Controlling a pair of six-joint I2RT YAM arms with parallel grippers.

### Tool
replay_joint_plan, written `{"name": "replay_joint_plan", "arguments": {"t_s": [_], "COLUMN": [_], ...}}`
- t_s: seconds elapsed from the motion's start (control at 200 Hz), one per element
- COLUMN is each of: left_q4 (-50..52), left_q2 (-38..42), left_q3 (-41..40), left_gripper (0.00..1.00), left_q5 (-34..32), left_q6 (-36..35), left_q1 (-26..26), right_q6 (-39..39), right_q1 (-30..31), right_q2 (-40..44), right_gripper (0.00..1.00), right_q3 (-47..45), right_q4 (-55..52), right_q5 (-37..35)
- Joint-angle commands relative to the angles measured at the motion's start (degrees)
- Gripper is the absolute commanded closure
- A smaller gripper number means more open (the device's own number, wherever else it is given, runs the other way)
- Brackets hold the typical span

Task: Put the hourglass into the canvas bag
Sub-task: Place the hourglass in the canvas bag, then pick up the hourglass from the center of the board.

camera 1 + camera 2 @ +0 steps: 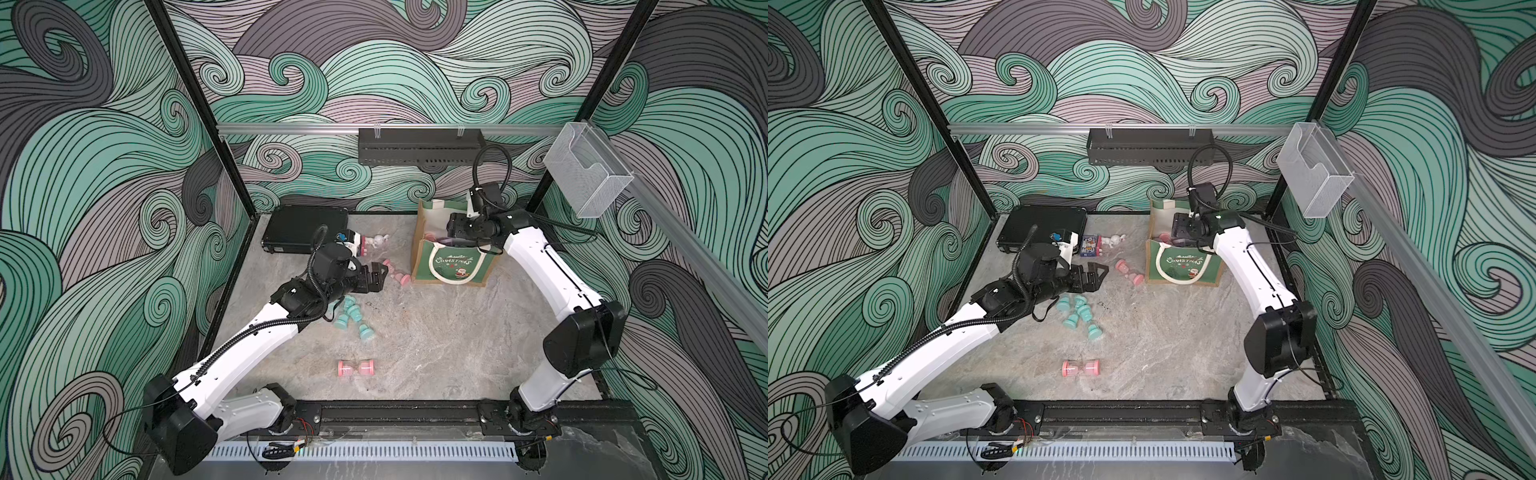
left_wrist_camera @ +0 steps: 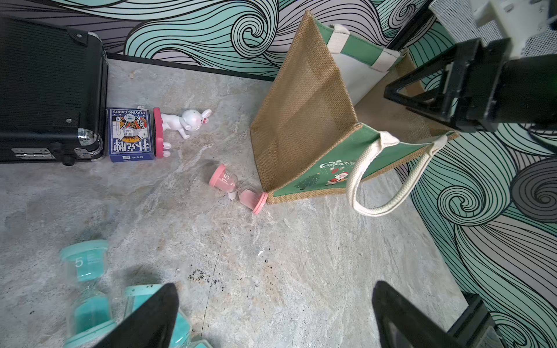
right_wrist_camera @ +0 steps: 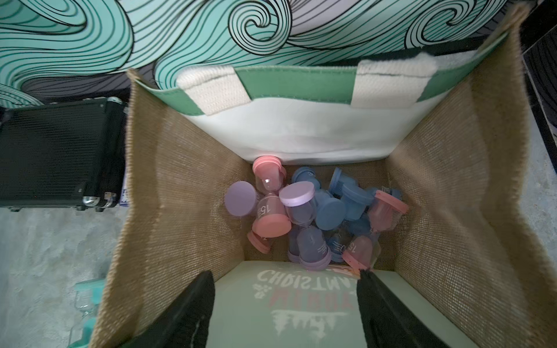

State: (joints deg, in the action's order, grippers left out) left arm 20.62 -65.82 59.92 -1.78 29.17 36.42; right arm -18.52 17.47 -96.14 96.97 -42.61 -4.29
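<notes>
The right arm reaches forward over the canvas bag [image 1: 453,266], wrist bent down, so the right tool [image 3: 285,272] hangs above the bag's mouth with jaws spread and nothing between them. Straight below it, on the bag's floor, lies a heap of hourglasses [image 3: 301,211] in pink, lilac and blue. The left arm stretches high over the desk [image 1: 457,340]; the left tool [image 2: 274,286] is open and empty, with teal hourglasses [image 1: 353,318] near its wrist. A pink hourglass [image 2: 238,188] touches the bag's corner, and a second pink hourglass [image 1: 357,368] lies alone. A black case [image 1: 303,228], playing cards [image 2: 129,135] and a rabbit figurine [image 2: 187,120] sit along the back
</notes>
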Motion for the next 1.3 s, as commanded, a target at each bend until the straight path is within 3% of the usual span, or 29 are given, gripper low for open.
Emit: {"name": "replay_joint_plan", "arguments": {"t_s": [0.0, 0.25, 0.595, 1.071, 1.291], "left_q4": [0.4, 1.9, 4.5, 7.0, 8.2], "left_q2": [2.0, 5.0, 9.8, 14.4, 14.4], "left_q3": [1.0, -0.6, -5.1, -11.8, -12.7], "left_gripper": [0.01, 0.01, 0.01, 0.01, 0.01], "left_q5": [-2.1, -5.0, -9.9, -16.2, -17.6], "left_q6": [0.1, 0.0, 0.8, 2.6, 3.3], "left_q1": [-0.5, -0.5, -0.5, -0.7, -0.7], "right_q6": [1.3, 4.7, 7.4, 12.2, 11.5], "right_q1": [1.3, 10.3, 22.8, 24.4, 22.7], "right_q2": [3.4, 6.2, -2.0, -23.2, -29.5], "right_gripper": [0.21, 0.18, 0.16, 0.15, 0.13], "right_q3": [1.2, 2.3, 1.6, 7.4, 10.0], "right_q4": [-1.5, -2.7, -1.8, -0.3, 1.2], "right_q5": [2.1, 2.2, -1.5, -11.9, -10.8]}}
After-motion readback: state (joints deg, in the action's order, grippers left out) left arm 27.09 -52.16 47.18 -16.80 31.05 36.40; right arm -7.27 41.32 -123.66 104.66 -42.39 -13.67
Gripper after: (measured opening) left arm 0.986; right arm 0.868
